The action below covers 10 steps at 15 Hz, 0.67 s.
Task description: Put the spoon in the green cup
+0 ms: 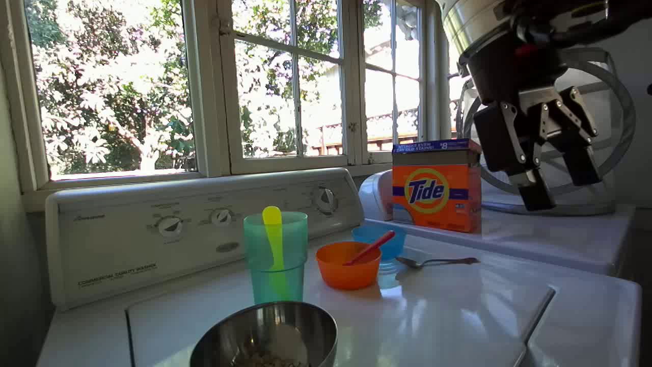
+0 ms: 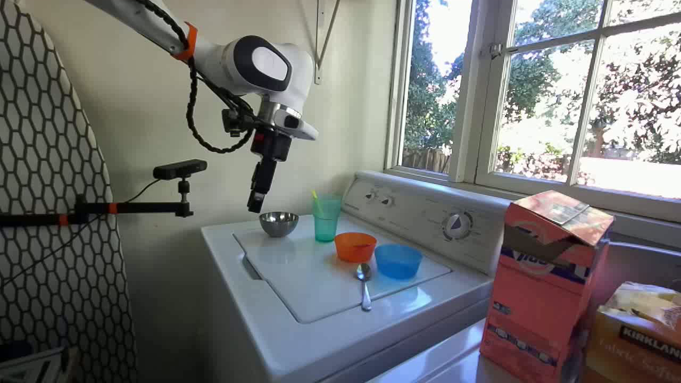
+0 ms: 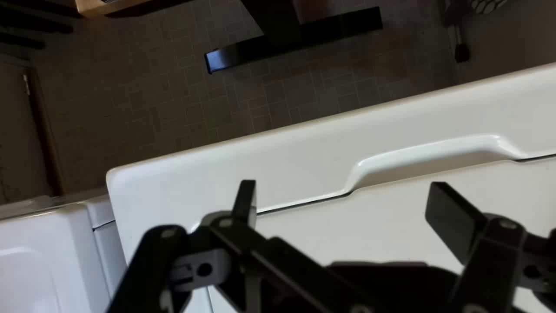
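Well, nothing was in hand here: the gripper (image 1: 562, 184) hung in the air, fingers spread wide, only a gap between them. And the spoon (image 2: 365, 288)? In an exterior view it lay flat on the washer (image 2: 330, 332), on the near side of the orange bowl (image 2: 354, 251) and the blue bowl (image 2: 398, 266), head just beside the blue one, handle pointing near, the whole of it well apart from those fingers. The cup (image 2: 327, 226) stood upright, far and to the left of it, a yellow spoon (image 1: 272, 218) leaning inside.

So this looked like the early going, with reach and grasp ahead, and here came the trouble spots. A slim handle on a slick-looking top offered little height; fingertips stopping high would likely close on nothing, while fingertips driven low could jam on that surface. Arriving so wide beside the head, a finger might clip the blue bowl and shove the spoon askew. Then the carry! Gripped level, the spoon would probably catch crosswise on the rim, and a light-looking plastic cup could go over. The yellow spoon narrowed that target too, a ready snag. Even a mix-up was possible, with a red spoon (image 1: 370, 248) leaning in the orange bowl. The wrist view took in the washer's edge and the floor (image 3: 217, 108) beyond, but no spoon, so how well the gripper was lined up was hard to judge.
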{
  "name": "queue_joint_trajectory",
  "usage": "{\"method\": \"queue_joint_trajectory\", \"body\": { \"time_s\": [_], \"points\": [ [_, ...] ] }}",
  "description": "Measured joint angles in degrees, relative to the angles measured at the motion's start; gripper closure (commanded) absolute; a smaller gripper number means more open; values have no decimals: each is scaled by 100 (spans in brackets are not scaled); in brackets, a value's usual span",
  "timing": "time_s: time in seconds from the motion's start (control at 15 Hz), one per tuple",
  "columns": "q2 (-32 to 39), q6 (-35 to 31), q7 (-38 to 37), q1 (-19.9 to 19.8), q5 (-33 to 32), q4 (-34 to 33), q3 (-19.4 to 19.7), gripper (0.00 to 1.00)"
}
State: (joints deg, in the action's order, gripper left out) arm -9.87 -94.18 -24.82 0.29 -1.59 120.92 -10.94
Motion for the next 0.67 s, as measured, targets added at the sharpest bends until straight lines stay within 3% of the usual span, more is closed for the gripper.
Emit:
{"method": "queue_joint_trajectory", "body": {
  "time_s": [0.67],
  "points": [
    [67, -46, 3, 22, -110, -83, 110, 0]
  ]
}}
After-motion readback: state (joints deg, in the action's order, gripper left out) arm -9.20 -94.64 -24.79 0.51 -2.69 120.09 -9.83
